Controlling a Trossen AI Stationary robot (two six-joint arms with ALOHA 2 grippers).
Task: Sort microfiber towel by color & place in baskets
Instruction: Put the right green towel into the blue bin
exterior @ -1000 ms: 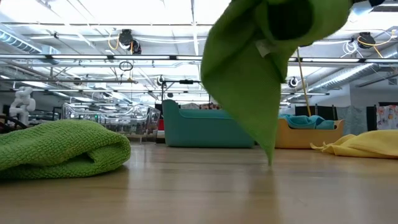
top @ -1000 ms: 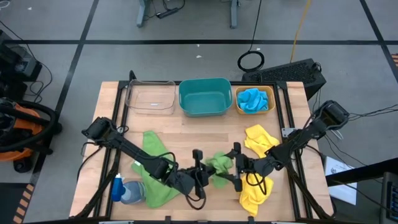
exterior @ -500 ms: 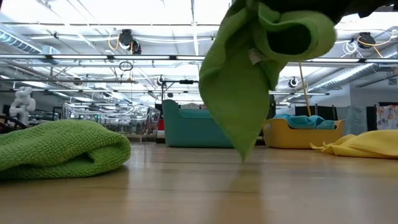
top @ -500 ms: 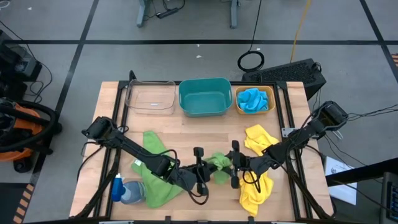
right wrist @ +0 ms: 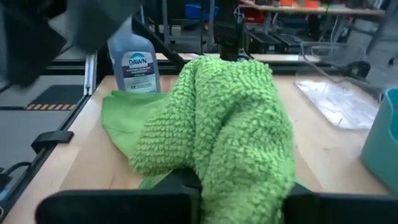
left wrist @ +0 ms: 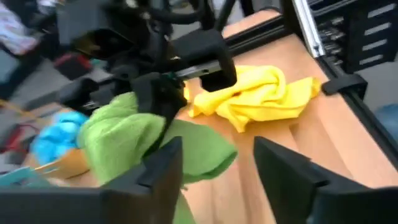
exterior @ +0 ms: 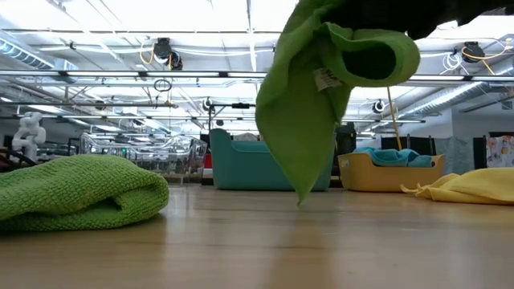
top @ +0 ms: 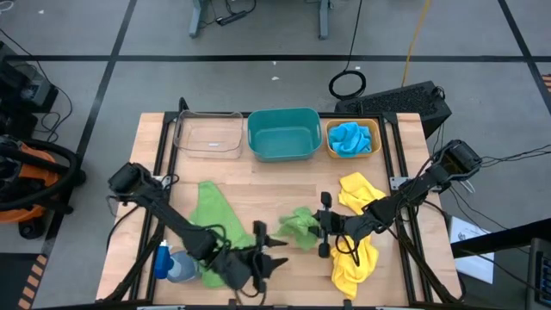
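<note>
1. Your right tool (top: 322,226) is clenched on the green towel (top: 297,227), which hangs clear of the worktop (top: 258,185).
2. Your left tool (top: 263,256) sits released, just beside the towel on the near side.
3. The baskets line the far edge; the teal basket (top: 283,134) lies straight beyond, so the right arm carries.

The left claw (top: 269,252) has released the green towel (top: 297,226) and drawn back.
</note>
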